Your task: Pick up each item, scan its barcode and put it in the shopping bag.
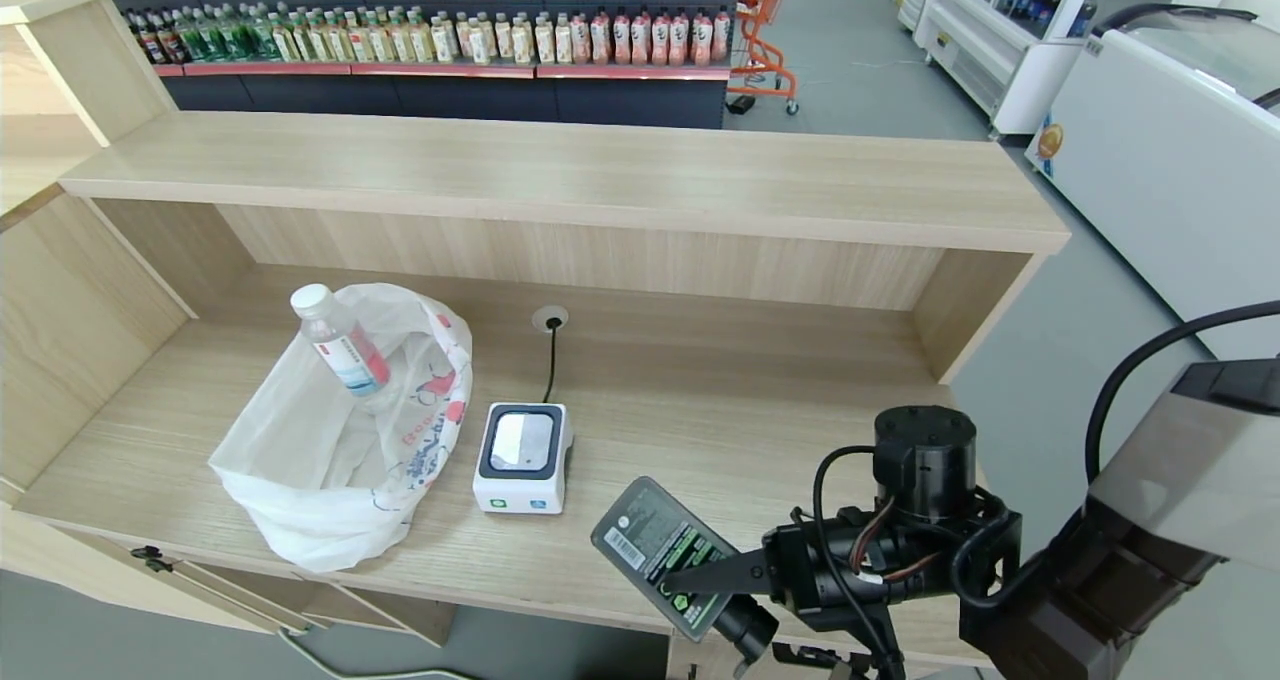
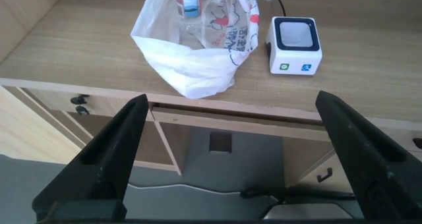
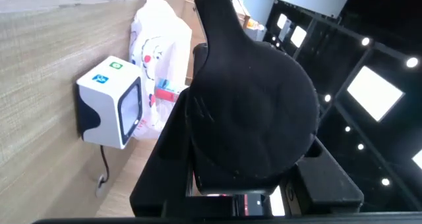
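Observation:
My right gripper (image 1: 690, 585) is shut on a dark flat bottle (image 1: 657, 552) with a white barcode label and green print, held above the counter's front edge, right of the scanner. From the right wrist the bottle (image 3: 247, 112) looms as a dark shape between the fingers. The white scanner (image 1: 522, 457) (image 2: 295, 45) (image 3: 111, 102) sits on the counter with its window facing up. Left of it lies the white shopping bag (image 1: 340, 430) (image 2: 194, 43) (image 3: 158, 59), mouth open, with a clear bottle (image 1: 340, 343) (image 2: 188, 1) leaning inside. My left gripper (image 2: 231, 151) hangs open higher than the counter's front edge.
A black cable (image 1: 550, 360) runs from the scanner to a grommet at the counter's back. A raised wooden ledge (image 1: 560, 175) borders the counter's far side. Drawers with black handles (image 2: 80, 104) sit under the counter. Drink shelves and freezers stand behind.

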Motion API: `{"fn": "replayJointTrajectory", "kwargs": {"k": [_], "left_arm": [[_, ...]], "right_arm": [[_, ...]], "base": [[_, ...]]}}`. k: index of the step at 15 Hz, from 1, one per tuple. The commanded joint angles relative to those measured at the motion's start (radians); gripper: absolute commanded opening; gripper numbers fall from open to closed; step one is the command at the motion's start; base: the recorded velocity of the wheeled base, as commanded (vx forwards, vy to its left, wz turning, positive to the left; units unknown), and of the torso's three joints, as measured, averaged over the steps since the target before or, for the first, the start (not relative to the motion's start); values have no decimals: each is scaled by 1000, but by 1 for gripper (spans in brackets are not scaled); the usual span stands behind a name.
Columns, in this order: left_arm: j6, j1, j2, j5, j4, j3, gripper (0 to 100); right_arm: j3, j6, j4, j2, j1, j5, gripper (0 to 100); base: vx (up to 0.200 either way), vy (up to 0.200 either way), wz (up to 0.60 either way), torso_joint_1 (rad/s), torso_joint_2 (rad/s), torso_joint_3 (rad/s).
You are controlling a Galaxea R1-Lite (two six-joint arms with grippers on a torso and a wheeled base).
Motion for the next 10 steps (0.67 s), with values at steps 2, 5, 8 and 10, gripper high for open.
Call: {"fn": "replayJointTrajectory", "kwargs": {"k": [2, 5, 8, 10], "left_arm": [[0, 0, 0, -1, 0, 0, 100], [0, 0, 0, 0, 0, 0, 100], [0, 0, 0, 0, 0, 0, 100], [0, 0, 0, 0, 0, 0, 100]], "right_arm": [[5, 1, -14, 6, -1, 0, 0], [5, -1, -14, 10, -1, 0, 0], [5, 1, -14, 9, -1, -2, 0], [7, 1, -14, 6, 1, -2, 0]], "base": [[0, 0, 0, 0, 0, 0], [0, 0, 0, 0, 0, 0], [0, 0, 0, 0, 0, 0], [0, 0, 0, 0, 0, 0]]}}
